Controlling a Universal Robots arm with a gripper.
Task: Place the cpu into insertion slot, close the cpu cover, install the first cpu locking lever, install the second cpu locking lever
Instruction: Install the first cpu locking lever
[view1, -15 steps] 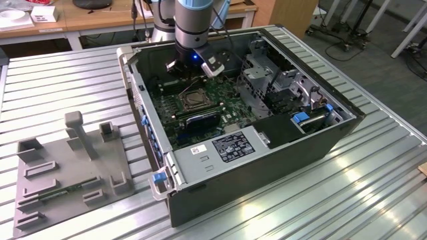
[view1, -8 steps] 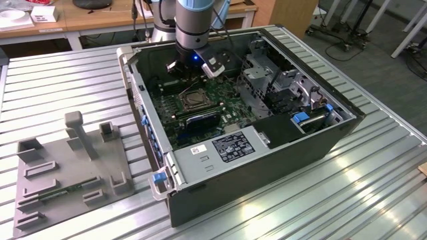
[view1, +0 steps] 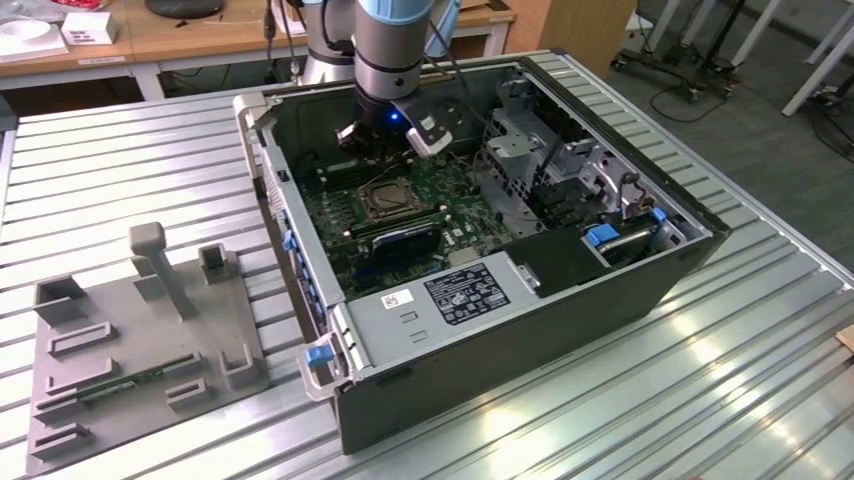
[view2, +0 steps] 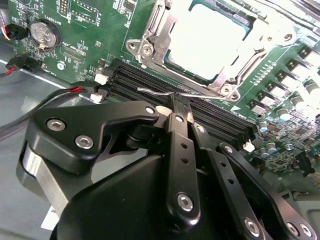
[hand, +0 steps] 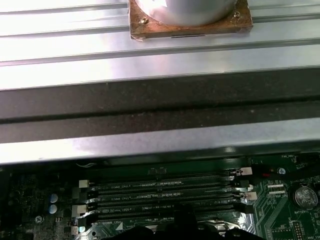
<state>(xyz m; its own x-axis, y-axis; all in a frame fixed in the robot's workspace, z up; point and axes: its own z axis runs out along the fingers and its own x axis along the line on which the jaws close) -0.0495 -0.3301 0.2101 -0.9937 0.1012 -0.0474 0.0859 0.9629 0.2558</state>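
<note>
The cpu (view2: 207, 35) lies in the insertion slot (view1: 388, 200) on the green motherboard, its bright silver top showing. The cpu cover (view2: 155, 30), a silvery frame, lies flat around it. A thin wire locking lever (view2: 150, 91) runs along the socket's edge, over the black memory slots. In the second wrist view my gripper (view2: 176, 102) is shut, and its black fingertips touch that lever wire from above. The wire is not pinched between them. In the exterior view the arm (view1: 400, 100) reaches down into the open computer case, just behind the socket.
Long black memory slots (hand: 165, 192) lie beside the socket. A coin battery (view2: 44, 32) and red-black cables (view2: 15, 65) sit nearby. A drive cage (view1: 547, 170) fills the case on the exterior view's right. A grey fixture plate (view1: 134, 340) rests on the ribbed table at that view's left.
</note>
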